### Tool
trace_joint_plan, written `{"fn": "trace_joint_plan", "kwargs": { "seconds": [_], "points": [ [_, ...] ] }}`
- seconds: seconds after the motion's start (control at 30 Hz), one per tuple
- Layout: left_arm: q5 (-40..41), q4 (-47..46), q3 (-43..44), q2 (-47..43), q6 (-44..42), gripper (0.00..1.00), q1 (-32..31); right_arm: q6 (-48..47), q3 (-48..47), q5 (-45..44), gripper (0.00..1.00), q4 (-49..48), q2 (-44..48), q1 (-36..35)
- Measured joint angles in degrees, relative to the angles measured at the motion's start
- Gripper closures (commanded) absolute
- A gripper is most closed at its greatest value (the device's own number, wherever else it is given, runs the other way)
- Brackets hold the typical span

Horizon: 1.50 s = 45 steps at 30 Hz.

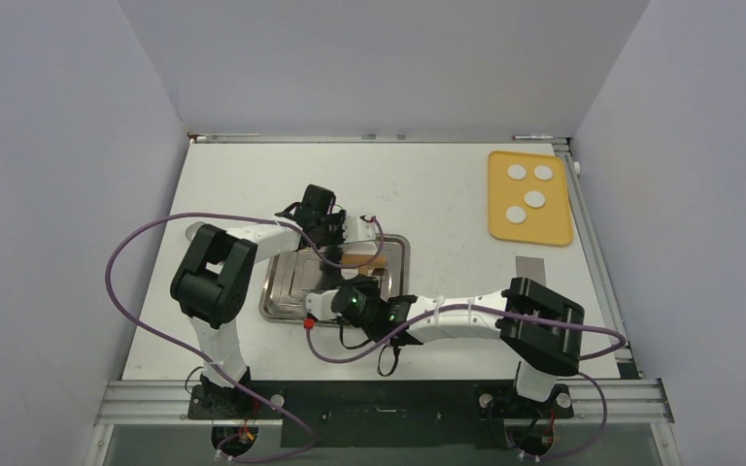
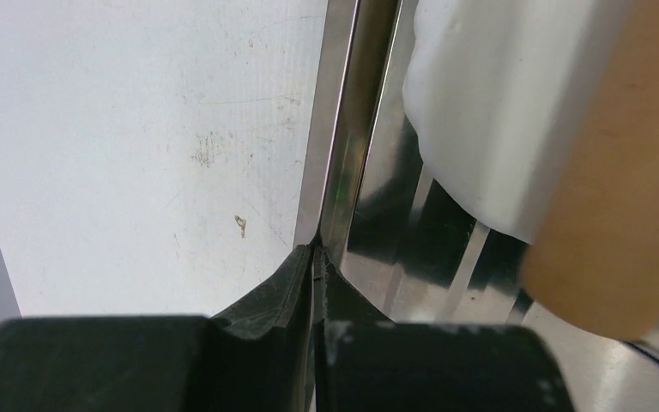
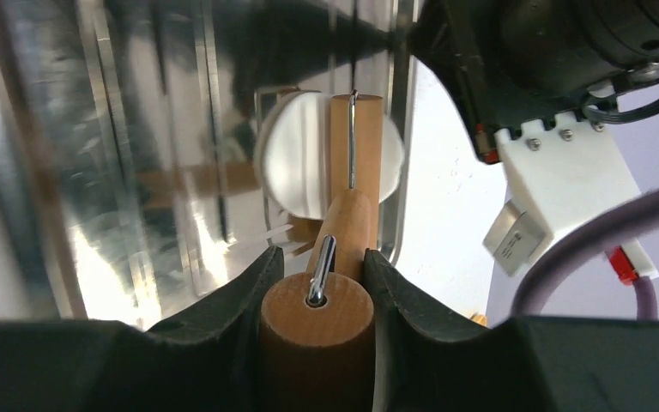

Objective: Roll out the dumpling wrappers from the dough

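Pinching the metal tray at its twelve-o'clock rim with left gripper, fingers pressed together. Clamping the rolling pin by its handle in right gripper, over white dough toward tray's one o'clock. With four dumpling wrappers on yellow board, table's two o'clock.

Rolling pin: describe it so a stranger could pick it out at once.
Find the steel tray in the middle of the white table. The rolling pin lies in its far right part, handle clamped in the right tool. It is the only tan wooden thing there, resting across white dough.
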<state>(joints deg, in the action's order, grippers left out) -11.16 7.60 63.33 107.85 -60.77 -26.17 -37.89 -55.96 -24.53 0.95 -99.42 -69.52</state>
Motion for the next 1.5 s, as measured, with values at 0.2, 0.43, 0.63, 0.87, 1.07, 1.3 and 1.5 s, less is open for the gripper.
{"fn": "trace_joint_plan", "kwargs": {
  "seconds": [0.2, 0.43, 0.63, 0.87, 1.07, 1.3, 1.5],
  "points": [
    [0.0, 0.04, 0.0, 0.0, -0.22, 1.0, 0.0, 1.18, 1.03, -0.31, 0.92, 1.68, 1.27, -1.64],
    [0.0, 0.09, 0.11, 0.04, 0.24, 1.0, 0.0, 0.63, -1.42, 3.78, 0.92, 0.44, 0.22, 4.74],
    [0.0, 0.11, 0.13, 0.07, -0.13, 1.0, 0.0, 2.25, 0.72, 1.27, 0.92, 0.68, 0.59, -0.28],
    [0.0, 0.15, 0.13, 0.07, -0.37, 1.0, 0.0, 2.67, 0.96, 1.9, 0.92, 0.15, 0.5, 0.79],
    [0.04, 0.09, 0.37, 0.31, 0.02, 1.0, 0.02, 2.69, -0.87, 5.22, 0.92, 0.26, 0.31, 4.83],
    [-0.04, 0.26, 0.37, 0.31, -0.48, 1.0, -0.04, 5.84, 0.46, 0.09, 0.92, 3.19, 0.7, -3.08],
    [-0.07, 0.28, 0.37, 0.31, -0.55, 1.0, -0.04, 10.95, 1.03, -0.17, 0.92, 8.68, 4.55, -7.13]
  ]
}}
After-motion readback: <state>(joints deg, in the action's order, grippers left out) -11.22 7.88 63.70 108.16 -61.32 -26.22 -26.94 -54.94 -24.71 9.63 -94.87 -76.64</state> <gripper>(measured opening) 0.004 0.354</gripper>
